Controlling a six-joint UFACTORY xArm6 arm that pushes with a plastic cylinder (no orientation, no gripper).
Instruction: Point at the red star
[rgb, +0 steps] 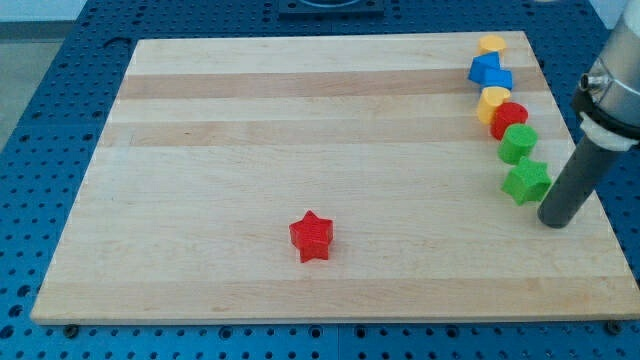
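The red star (312, 236) lies on the wooden board (250, 130), a little below and left of its middle. My tip (557, 221) rests on the board near the view's right edge, far to the right of the red star. It is just to the lower right of the green star (526, 181), close to it but apart.
A column of blocks runs down the board's right side: a yellow block (492, 44), a blue block (490, 70), a second yellow block (494, 101), a red round block (510, 118) and a green round block (518, 142). The board sits on a blue perforated table (40, 150).
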